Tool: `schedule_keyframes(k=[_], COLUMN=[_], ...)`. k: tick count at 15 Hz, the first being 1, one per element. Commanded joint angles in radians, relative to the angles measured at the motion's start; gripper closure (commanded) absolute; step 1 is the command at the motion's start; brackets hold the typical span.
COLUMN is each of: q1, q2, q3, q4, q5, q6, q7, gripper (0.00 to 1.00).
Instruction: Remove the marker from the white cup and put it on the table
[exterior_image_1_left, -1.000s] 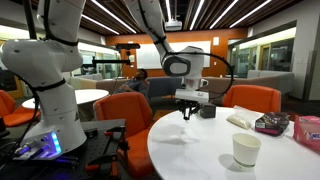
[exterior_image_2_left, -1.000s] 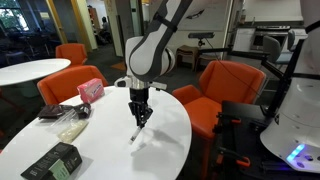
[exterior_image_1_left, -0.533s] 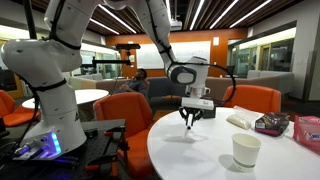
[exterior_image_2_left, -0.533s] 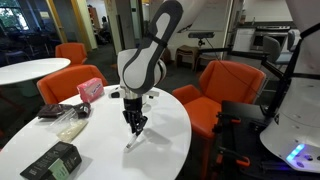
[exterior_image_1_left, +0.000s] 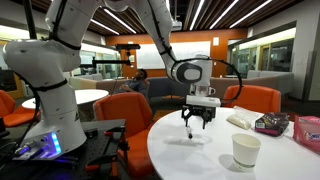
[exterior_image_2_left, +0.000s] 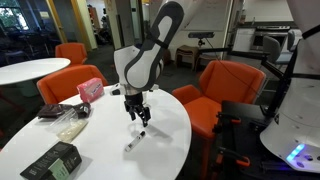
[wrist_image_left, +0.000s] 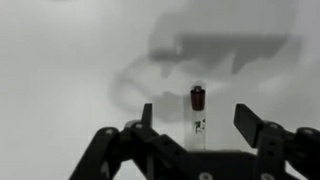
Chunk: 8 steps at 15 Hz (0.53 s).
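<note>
The marker (wrist_image_left: 197, 116), a thin pen with a pale barrel and a dark cap, lies flat on the white table (wrist_image_left: 60, 60), between my fingers and touching neither. In an exterior view the marker (exterior_image_2_left: 136, 140) rests on the table (exterior_image_2_left: 100, 145) just below my gripper (exterior_image_2_left: 138, 115), which hangs open above it. The gripper (exterior_image_1_left: 197, 120) also shows open over the table (exterior_image_1_left: 200, 155). The white cup (exterior_image_1_left: 246, 150) stands upright near the table's front edge, well apart from the gripper. In the wrist view the gripper (wrist_image_left: 196, 115) straddles the marker with its jaws wide.
A pink box (exterior_image_2_left: 90, 90), a plastic bag (exterior_image_2_left: 70, 125) and a dark box (exterior_image_2_left: 52, 160) lie on the table's far side from the marker. Orange chairs (exterior_image_2_left: 225, 80) (exterior_image_1_left: 255, 98) ring the table. A smaller round table (exterior_image_2_left: 30, 70) stands behind.
The gripper came down with the marker, opened and let it go. The marker now lies flat on the table and the gripper hangs above it.
</note>
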Motion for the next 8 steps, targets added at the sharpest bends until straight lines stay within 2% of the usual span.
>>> schedule_keyframes(k=[1,5,8], q1=[0.070,0.097,0.082], q2=[-0.070,-0.145,-0.200], q3=[-0.067,-0.080,-0.051], q4=[-0.022,-0.041,-0.073], q5=[-0.089,-0.137,-0.123], q6=[-0.099,-0.194,-0.203], q7=[0.165,0.352,0.368], gripper=[0.00,0.00,0.00])
